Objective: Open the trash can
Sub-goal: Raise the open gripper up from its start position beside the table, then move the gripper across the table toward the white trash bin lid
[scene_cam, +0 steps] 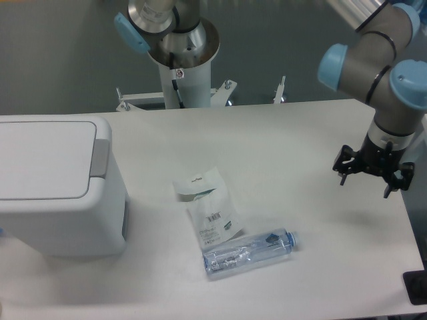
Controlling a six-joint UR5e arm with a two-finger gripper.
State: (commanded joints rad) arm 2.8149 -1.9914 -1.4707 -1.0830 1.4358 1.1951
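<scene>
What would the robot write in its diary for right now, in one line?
phase: approach | hand: open, empty, above table's right side | trash can: lid shut, far left | between: packet, bottle

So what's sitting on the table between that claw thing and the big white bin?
In the fixed camera view, a white packet and a clear plastic bottle lie between the gripper and the trash can, nearer the bin.
</scene>
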